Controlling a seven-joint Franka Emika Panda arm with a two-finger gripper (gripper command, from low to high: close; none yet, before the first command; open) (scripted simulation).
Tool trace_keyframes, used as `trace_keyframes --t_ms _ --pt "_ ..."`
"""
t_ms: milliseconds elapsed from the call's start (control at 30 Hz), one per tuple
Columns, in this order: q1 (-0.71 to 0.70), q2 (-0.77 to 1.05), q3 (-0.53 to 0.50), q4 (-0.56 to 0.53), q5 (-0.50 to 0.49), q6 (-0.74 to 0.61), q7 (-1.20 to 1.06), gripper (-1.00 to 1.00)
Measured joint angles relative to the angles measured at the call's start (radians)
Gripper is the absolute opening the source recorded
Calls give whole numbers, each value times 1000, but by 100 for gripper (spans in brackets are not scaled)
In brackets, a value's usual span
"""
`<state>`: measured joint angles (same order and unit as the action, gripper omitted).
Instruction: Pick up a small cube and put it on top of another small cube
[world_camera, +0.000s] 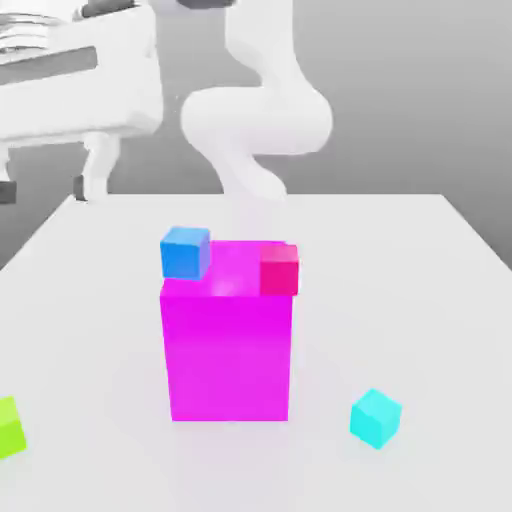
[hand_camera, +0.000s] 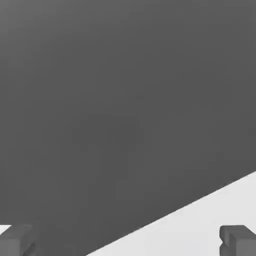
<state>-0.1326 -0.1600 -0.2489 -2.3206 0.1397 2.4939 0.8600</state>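
Exterior view faces the table (world_camera: 440, 300) front-on from above; hand view skims its edge.

no readable text, labels or numbers — plain surfaces, unmarked

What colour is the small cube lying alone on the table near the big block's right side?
Cyan; the small cube shows best in the exterior view.

The scene is lit evenly and brightly, with soft, flat light. The white worktop (world_camera: 420, 300) is nearly washed out, and only faint shadows are cast around the magenta block (world_camera: 228, 350). A pale sheen is seen on its top. The hand view's backdrop is rendered dim grey.
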Motion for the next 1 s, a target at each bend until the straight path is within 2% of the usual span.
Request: trace_keyframes --t_ms 433,567,600,833,1000 --pt "-181 470 -102 -15 109 143 40 0" --pt "-241 616 -46 11 187 238 -9 0" --pt "-259 650 -25 19 205 263 -23 -100" --pt "-263 657 -20 20 208 268 -25 -100" --pt "-198 530 -82 3 108 168 36 -100"
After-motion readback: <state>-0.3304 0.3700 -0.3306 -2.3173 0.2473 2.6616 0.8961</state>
